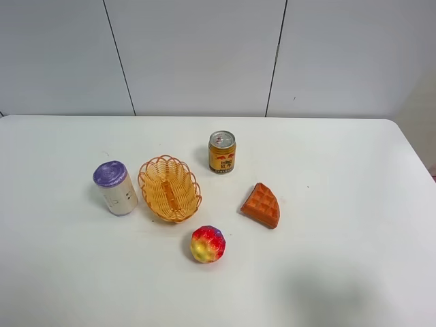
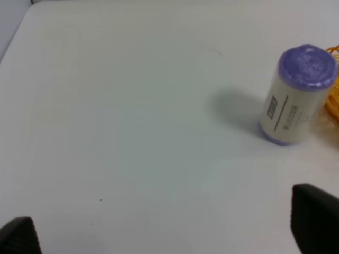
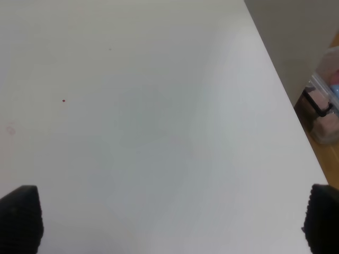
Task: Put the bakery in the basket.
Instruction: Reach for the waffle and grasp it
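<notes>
The bakery, an orange-brown wedge-shaped waffle, lies on the white table right of centre. The light orange wicker basket stands empty left of centre, about a hand's width from the waffle; a sliver of its rim shows in the left wrist view. Neither arm shows in the exterior high view. My left gripper is open and empty over bare table left of the basket. My right gripper is open and empty over bare table near the table's right edge. The waffle is out of both wrist views.
A purple-topped white cylinder stands just left of the basket and shows in the left wrist view. A yellow drink can stands behind the basket. A rainbow ball lies in front. Boxes sit on the floor beyond the table's right edge.
</notes>
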`<state>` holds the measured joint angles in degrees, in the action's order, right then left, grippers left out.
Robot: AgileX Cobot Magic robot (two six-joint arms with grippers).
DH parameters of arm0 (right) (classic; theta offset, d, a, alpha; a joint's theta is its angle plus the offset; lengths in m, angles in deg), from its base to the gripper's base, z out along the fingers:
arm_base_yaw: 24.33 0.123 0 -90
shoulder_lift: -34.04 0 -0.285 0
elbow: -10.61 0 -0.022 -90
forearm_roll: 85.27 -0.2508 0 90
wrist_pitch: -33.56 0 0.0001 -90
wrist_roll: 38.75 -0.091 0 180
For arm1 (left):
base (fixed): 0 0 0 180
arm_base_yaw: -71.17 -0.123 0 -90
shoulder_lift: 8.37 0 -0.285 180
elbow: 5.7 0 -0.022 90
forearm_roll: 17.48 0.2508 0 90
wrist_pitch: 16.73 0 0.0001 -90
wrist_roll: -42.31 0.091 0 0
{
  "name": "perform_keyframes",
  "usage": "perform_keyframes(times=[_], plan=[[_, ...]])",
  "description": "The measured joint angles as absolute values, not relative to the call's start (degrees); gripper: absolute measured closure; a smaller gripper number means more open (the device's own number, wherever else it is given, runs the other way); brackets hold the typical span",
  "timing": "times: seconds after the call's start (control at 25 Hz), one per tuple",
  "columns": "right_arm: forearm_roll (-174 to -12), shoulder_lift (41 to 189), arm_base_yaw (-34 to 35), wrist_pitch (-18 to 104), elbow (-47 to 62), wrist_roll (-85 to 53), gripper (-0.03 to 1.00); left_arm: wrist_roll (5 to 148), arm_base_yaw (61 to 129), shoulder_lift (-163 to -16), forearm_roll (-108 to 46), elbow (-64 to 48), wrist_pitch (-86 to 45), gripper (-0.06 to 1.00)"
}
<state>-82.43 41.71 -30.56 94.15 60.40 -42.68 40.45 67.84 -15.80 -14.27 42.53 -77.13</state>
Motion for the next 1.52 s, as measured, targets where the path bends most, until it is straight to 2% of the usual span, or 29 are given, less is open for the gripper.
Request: perform_keyframes(times=[0.72,1.08,1.24,1.52], plan=[[-84.6,43.3,-30.6,94.1,60.2,-41.2,-0.03,40.4,67.8,-15.8,-14.3,42.5,-77.1,0.00],[-98.1,70.6,-27.0,89.2,48.4,-31.9,-0.03,40.4,67.8,-15.8,-14.3,42.5,-77.1,0.00],[-96.7,84.1,-22.4,87.9,42.9,-31.4,-0.03,40.4,67.8,-15.8,-14.3,42.5,-77.1,0.00],[-93.0,103.2,-10.3,78.0,42.5,-40.6,-0.03,40.4,67.8,-15.8,-14.3,42.5,-77.1,0.00]])
